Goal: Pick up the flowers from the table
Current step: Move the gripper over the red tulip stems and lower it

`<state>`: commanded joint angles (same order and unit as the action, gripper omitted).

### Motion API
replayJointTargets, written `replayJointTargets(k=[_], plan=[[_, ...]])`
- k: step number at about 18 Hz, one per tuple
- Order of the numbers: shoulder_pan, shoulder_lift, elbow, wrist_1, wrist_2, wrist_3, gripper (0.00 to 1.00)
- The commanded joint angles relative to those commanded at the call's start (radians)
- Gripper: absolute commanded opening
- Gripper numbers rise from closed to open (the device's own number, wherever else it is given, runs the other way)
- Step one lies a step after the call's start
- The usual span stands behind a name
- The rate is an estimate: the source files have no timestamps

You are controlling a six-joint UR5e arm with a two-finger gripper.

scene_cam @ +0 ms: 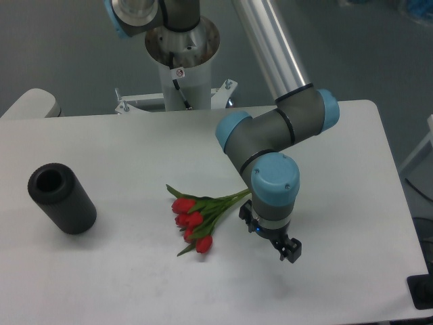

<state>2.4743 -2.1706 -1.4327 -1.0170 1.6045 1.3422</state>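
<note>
Flowers [195, 222] lay on the white table [122, 142], a little to the right of its middle. The red buds pointed toward the front edge of the table and slightly to the left, with green leaves spread around them. The pale green stems ran up and to the right, and their far end disappeared behind the wrist of the arm. The bunch rested flat on the surface.

The pincer [289, 251] was just to the right of the stems, below the blue cap of the wrist, and it pointed down toward the table. Its dark fingers were visible, and they were apart. It did not touch the stems. The buds themselves were apart from the pincer.

On the left side of the table, well apart from the flowers, a black cylinder [62, 198] stood upright, with its open end on top.
</note>
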Motion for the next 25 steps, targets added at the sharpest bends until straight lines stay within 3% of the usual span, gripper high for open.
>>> replayJointTargets(k=[7, 11, 18, 22, 25], plan=[[0.000, 0.002, -0.008, 0.000, 0.000, 0.002, 1.00], [-0.011, 0.015, -0.063, 0.074, 0.003, 0.005, 1.00], [-0.008, 0.097, -0.172, 0.069, -0.011, 0.006, 1.00], [-0.026, 0.141, -0.270, 0.071, -0.011, 0.008, 1.00], [-0.028, 0.147, -0.282, 0.068, -0.011, 0.008, 1.00]])
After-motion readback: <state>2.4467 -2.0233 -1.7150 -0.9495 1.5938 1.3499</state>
